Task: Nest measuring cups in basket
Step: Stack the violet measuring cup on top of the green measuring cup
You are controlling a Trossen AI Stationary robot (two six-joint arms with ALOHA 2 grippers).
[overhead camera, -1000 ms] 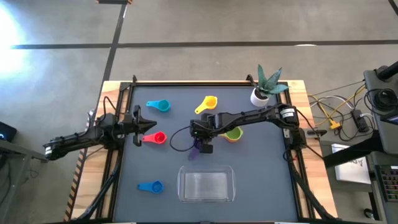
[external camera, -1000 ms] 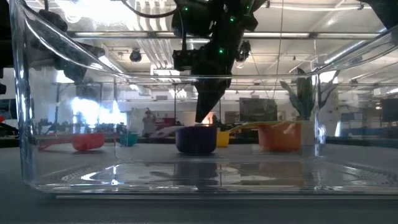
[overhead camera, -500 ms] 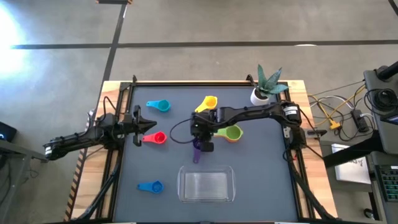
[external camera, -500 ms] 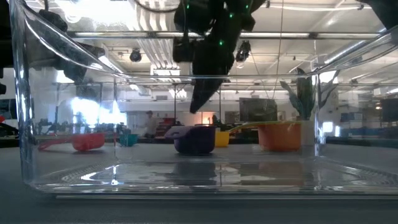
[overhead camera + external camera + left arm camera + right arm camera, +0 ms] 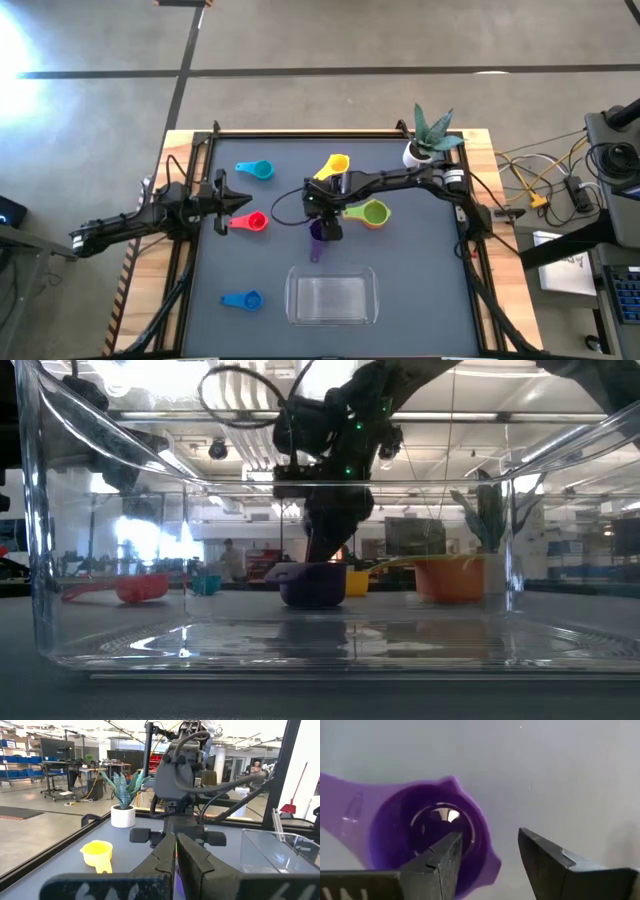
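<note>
Purple cup (image 5: 319, 233): sits upright on the dark table (image 5: 430, 290), centre of the high view, handle trailing toward the lower edge of the frame, just above the basket's upper rim. Not in the basket.

Purple cup vs right gripper (image 5: 487, 857): in the right wrist view the bowl (image 5: 432, 827) lies under and beside one finger; that finger's tip overlaps the bowl's rim, the other finger stands over bare table. Jaws are spread and nothing is held. From the low view the gripper (image 5: 325, 550) hangs directly over the cup (image 5: 315, 582), very near it; whether it touches, I cannot tell.

Risk 1: judged, if the jaws close as they stand, they would pinch only one wall of the bowl, an off-centre hold; the cup could tilt or skid out.

Risk 2: judged, pressing down with one finger on the rim could tip the cup or shove it toward the basket wall.

Basket (image 5: 297, 300): clear tray, lower centre of the high view, looks empty; no cup nested yet.

Other cups: green (image 5: 374, 212) nested on orange, right of centre; yellow (image 5: 335, 164) upper centre; light blue (image 5: 260, 169) upper left; red (image 5: 251, 221) left of centre; blue (image 5: 244, 299) lower left.

Risk 3: judged, the green and yellow cups lie near the right arm and a wide swing may knock them.

Left gripper (image 5: 235, 201): closed, empty, parked at left edge near the red cup.

Plant pot (image 5: 417, 154): upper right, well apart.
</note>
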